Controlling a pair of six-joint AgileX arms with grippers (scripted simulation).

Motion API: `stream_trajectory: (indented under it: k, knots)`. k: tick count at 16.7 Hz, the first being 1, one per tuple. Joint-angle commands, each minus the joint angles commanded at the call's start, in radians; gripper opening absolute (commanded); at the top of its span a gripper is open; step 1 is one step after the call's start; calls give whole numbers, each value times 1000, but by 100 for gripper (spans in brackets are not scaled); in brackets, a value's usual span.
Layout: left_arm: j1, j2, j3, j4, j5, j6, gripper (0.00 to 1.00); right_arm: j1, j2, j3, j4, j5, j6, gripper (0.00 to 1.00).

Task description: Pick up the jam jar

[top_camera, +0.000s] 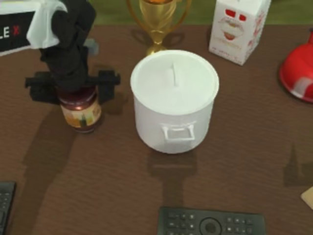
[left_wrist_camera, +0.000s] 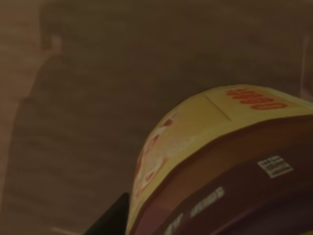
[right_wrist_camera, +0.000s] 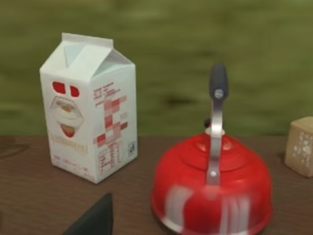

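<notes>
Top view shows the brown wooden table (top_camera: 234,147) carrying everything. Near its middle stands the white pot (top_camera: 174,100) with its lid on and one handle facing the near edge. Toward the far edge, right of the pot, is a white milk carton (top_camera: 238,27) with red print. At the right edge sits a red kettle (top_camera: 298,73), only partly in that view. A gold trophy (top_camera: 157,19) stands at the far edge just behind the pot. Along the near edge lies a dark remote control (top_camera: 211,223), and another dark keypad (top_camera: 6,203) shows at the near left corner.

The left gripper (top_camera: 73,84) is directly over the jam jar (top_camera: 80,110), toward the table's left side and well apart from the pot. Its black body covers the jar's top, so I cannot tell whether its fingers are apart or clamped on the jar. From the left wrist camera the jar's yellow label (left_wrist_camera: 205,127) shows at the lower right at very close range.

The right arm is not seen from above. Its wrist camera faces the carton (right_wrist_camera: 88,127) and kettle (right_wrist_camera: 210,191).
</notes>
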Motion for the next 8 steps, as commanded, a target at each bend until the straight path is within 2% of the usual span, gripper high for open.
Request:
stream_trajectory:
  k: [5, 8]
  knots:
    - [1, 16, -18, 28, 0, 0, 0, 0, 0, 0, 0, 0, 0, 100]
    - [1, 16, -18, 28, 0, 0, 23, 0, 0, 0, 0, 0, 0, 100]
